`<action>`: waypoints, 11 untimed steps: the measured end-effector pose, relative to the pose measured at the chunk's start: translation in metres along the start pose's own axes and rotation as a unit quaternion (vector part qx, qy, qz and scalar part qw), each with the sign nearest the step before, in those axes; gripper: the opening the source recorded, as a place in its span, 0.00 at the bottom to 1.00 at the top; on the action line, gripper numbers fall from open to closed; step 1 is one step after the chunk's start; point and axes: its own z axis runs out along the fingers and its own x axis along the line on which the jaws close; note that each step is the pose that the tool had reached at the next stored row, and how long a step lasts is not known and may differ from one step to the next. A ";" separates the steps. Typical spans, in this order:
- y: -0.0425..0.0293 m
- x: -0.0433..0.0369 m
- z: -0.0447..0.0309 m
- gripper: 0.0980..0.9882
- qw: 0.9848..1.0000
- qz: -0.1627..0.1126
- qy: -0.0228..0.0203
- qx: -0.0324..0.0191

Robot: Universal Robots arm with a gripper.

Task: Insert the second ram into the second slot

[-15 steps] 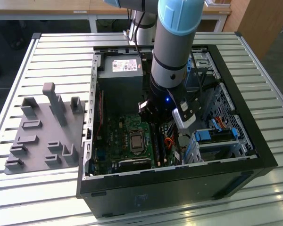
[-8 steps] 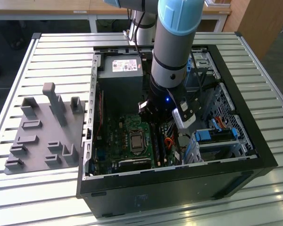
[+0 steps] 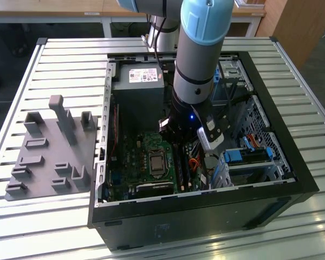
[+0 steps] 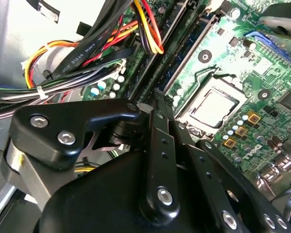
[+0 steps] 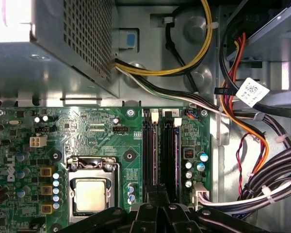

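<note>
My gripper (image 3: pixel 176 135) is deep inside the open computer case (image 3: pixel 271 162), over the green motherboard (image 3: pixel 138 160). In the first wrist view its fingertips (image 5: pixel 157 190) are drawn together over the memory slots (image 5: pixel 162 145). The second ram (image 5: pixel 155 155), a thin dark stick seen edge-on, runs straight away from them inside a slot. A second stick (image 5: pixel 176 155) with a bluish sheen sits in a slot beside it. The second wrist view has the black gripper (image 4: pixel 157 94) closing to a point at the near end of the slots (image 4: pixel 184 48).
The processor socket (image 5: pixel 89 194) lies close beside the slots. The grey power supply box (image 3: pixel 138 86) and bundled cables (image 5: pixel 262 165) crowd the gripper. Blue drive-bay clips (image 3: pixel 244 157) stand at the exterior view's right. A grey holder block (image 3: pixel 49 151) rests on the slatted table, outside the case.
</note>
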 end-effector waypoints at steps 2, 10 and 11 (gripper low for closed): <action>0.0000 0.0000 0.0018 0.01 1.000 0.000 0.000 0.000; 0.0001 -0.0001 0.0013 0.01 1.000 0.000 0.000 0.000; 0.0004 -0.0001 0.0000 0.01 1.000 0.000 0.000 -0.001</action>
